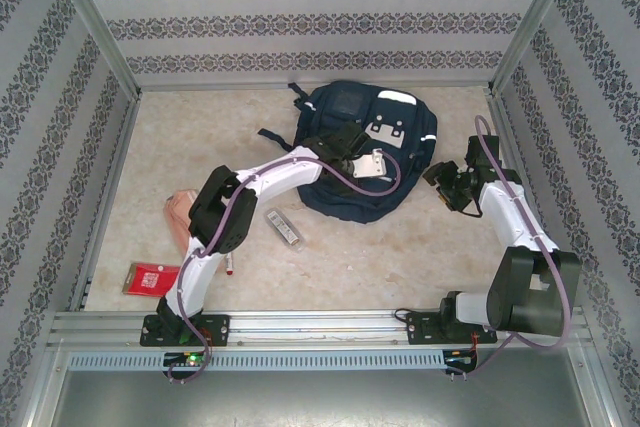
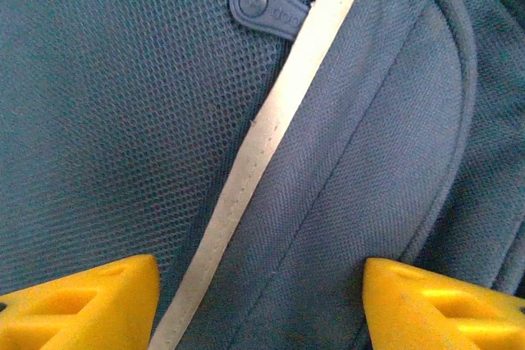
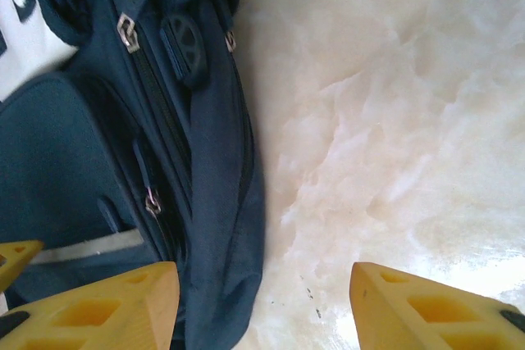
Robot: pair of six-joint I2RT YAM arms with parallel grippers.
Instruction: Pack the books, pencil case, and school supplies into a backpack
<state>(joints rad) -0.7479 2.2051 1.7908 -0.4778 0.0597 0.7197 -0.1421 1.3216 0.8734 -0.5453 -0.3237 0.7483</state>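
A large navy-blue fabric backpack point(image 1: 412, 162) with white patches is seen lying flat on the pale marbled table point(image 1: 400, 257). The left gripper point(image 2: 258, 309) is held directly above the backpack's front panel. Its yellow fingers point(image 2: 90, 305) are spread wide apart, and only woven fabric and a white reflective stripe point(image 2: 271, 129) lie below them; nothing is gripped. The right gripper point(image 3: 262, 309) is poised just beside the backpack's right edge, its jaws likewise parted and nothing grasped, one finger over the backpack's side and the other over bare table. A small clear plastic pencil case point(image 1: 284, 228) is found near the backpack's near-left corner. A soft peach-pink pouch lies farther left of the backpack, and a small red flat packet point(image 1: 150, 277) farther still.
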